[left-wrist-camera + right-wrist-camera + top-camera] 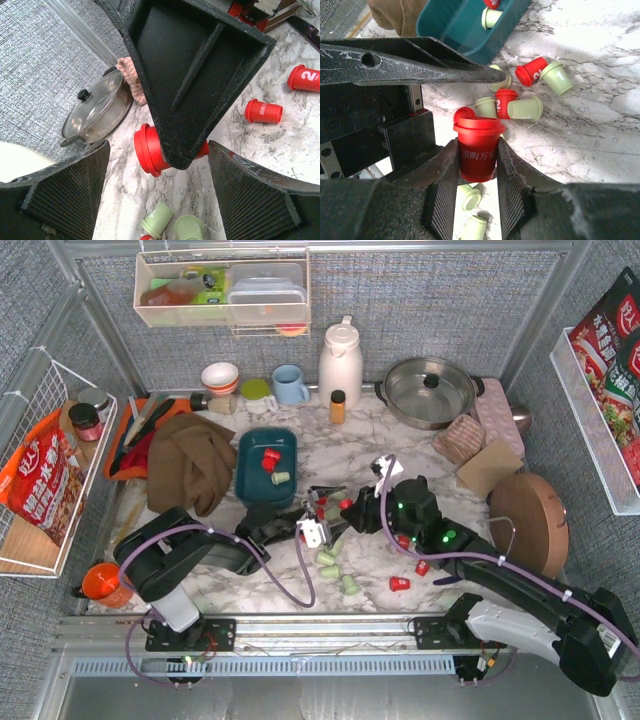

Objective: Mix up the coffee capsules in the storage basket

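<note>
The teal storage basket (250,485) stands left of centre and holds two red capsules (270,457) and one green capsule (282,478). It also shows in the right wrist view (465,25). My right gripper (345,506) is shut on an upright red capsule (476,150), just right of the basket. My left gripper (318,510) is open and empty, its fingers (70,190) spread on either side of the right gripper's tip and that capsule (147,150). Loose green capsules (327,558) and red capsules (399,583) lie on the marble around them.
A brown cloth (190,465) lies left of the basket. A lidded pot (430,390), white kettle (340,360), amber bottle (338,406) and cups (290,385) stand at the back. A round wooden board (528,520) is at the right. An orange cup (103,583) sits near left.
</note>
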